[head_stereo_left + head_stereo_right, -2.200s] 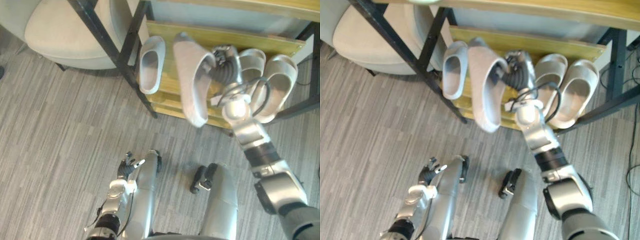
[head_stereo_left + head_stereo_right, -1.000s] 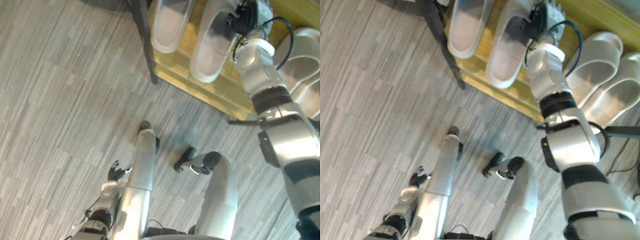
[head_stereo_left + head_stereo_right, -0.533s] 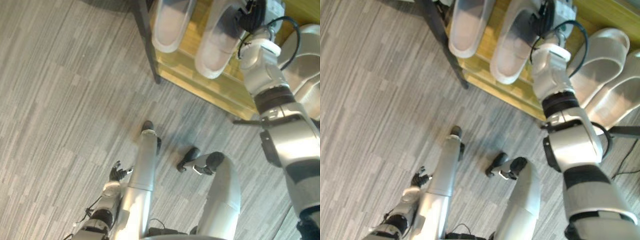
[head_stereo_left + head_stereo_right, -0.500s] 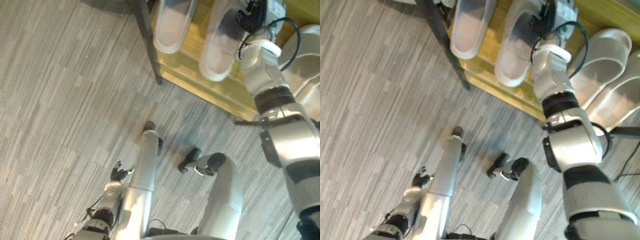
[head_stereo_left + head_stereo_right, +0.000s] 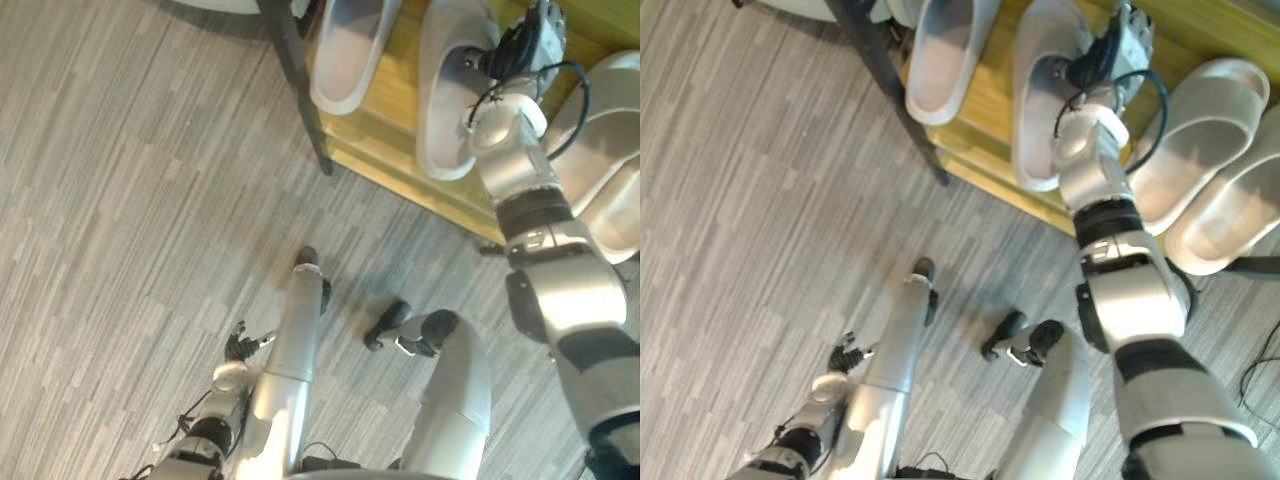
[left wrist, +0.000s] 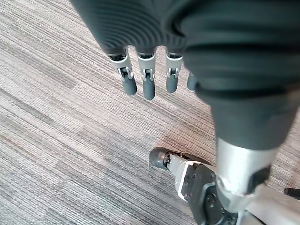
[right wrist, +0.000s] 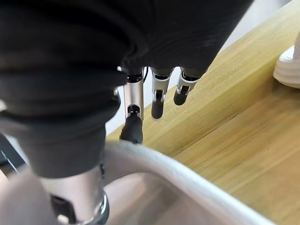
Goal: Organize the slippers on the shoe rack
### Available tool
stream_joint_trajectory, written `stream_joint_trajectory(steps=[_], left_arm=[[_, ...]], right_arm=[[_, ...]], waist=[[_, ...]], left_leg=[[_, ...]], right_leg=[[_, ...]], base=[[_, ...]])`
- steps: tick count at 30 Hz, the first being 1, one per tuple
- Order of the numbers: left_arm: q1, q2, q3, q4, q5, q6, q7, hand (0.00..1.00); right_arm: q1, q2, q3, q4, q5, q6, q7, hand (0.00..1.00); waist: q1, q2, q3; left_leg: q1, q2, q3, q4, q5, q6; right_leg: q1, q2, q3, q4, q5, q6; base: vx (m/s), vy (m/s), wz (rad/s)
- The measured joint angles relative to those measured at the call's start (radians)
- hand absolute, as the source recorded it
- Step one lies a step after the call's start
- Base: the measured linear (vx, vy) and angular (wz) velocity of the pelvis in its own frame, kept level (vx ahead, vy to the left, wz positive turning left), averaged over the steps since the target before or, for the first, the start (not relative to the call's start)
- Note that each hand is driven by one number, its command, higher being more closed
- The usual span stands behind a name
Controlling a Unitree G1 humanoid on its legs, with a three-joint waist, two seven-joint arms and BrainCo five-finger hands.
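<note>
We see the left hand (image 5: 240,348) hanging loose above the floor (image 5: 120,200); a first slipper (image 5: 345,55) lies on the shoe rack (image 5: 400,95); just beside it lies a second slipper (image 5: 445,110), with the right hand (image 5: 1110,45) resting straight fingers (image 7: 133,126) on its strap, not gripping; two more slippers (image 5: 1205,110) lie at the right.

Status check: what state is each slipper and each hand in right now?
Right hand: open, fingers straight, one tip touching the second slipper's rim.
Second slipper: lying sole down on the shoe rack.
Left slipper: sole down on the rack, untouched.
Right pair of slippers: side by side, soles down.
Left hand: open, empty, hanging over the floor.
</note>
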State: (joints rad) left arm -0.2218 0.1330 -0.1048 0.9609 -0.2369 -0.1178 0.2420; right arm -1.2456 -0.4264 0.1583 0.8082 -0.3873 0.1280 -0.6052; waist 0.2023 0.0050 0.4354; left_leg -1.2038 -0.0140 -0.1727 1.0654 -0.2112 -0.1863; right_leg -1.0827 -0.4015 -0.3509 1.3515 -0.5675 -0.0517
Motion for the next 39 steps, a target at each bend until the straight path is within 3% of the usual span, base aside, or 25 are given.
stream_joint_trajectory(steps=[4, 16, 21, 27, 39], left_arm=[[0.006, 0.000, 0.009, 0.002, 0.000, 0.001, 0.000, 0.00], [0.011, -0.012, 0.049, -0.013, 0.001, 0.001, 0.011, 0.00], [0.019, -0.018, 0.085, -0.009, 0.019, 0.010, 0.029, 0.00], [0.039, -0.027, 0.128, -0.034, 0.020, 0.007, 0.021, 0.00], [0.039, -0.038, 0.168, -0.035, 0.020, 0.007, 0.017, 0.00]], right_arm=[[0.056, 0.043, -0.031, -0.095, 0.038, -0.010, -0.014, 0.00], [0.215, 0.135, -0.123, -0.346, 0.085, -0.046, -0.044, 0.00], [0.359, 0.244, -0.135, -0.446, 0.166, -0.091, -0.042, 0.00], [0.476, 0.339, -0.155, -0.447, 0.274, -0.137, -0.030, 0.00], [0.512, 0.382, -0.197, -0.419, 0.422, -0.188, 0.025, 0.00]], waist=[[0.000, 0.001, -0.030], [-0.003, 0.001, -0.030], [-0.014, 0.001, -0.030], [-0.020, 0.001, -0.030], [-0.031, 0.000, -0.030]], left_leg=[[0.009, 0.004, 0.004, -0.013, 0.001, -0.001], [0.057, 0.021, 0.013, -0.039, 0.001, -0.001], [0.082, 0.029, 0.015, -0.053, 0.001, -0.001], [0.106, 0.041, 0.030, -0.070, 0.000, 0.001], [0.112, 0.041, 0.030, -0.073, 0.000, 0.001]], right_leg=[[0.005, 0.004, 0.000, -0.013, 0.003, -0.004], [0.054, 0.021, -0.003, -0.048, 0.007, -0.002], [0.078, 0.031, -0.004, -0.066, 0.010, 0.002], [0.092, 0.042, 0.004, -0.086, 0.016, 0.014], [0.098, 0.043, 0.004, -0.088, 0.019, 0.009]], base=[[-0.02, 0.052, -0.02], [-0.01, 0.038, -0.03], [0.00, 0.027, -0.03], [0.00, 0.032, -0.07], [0.00, 0.006, 0.00]])
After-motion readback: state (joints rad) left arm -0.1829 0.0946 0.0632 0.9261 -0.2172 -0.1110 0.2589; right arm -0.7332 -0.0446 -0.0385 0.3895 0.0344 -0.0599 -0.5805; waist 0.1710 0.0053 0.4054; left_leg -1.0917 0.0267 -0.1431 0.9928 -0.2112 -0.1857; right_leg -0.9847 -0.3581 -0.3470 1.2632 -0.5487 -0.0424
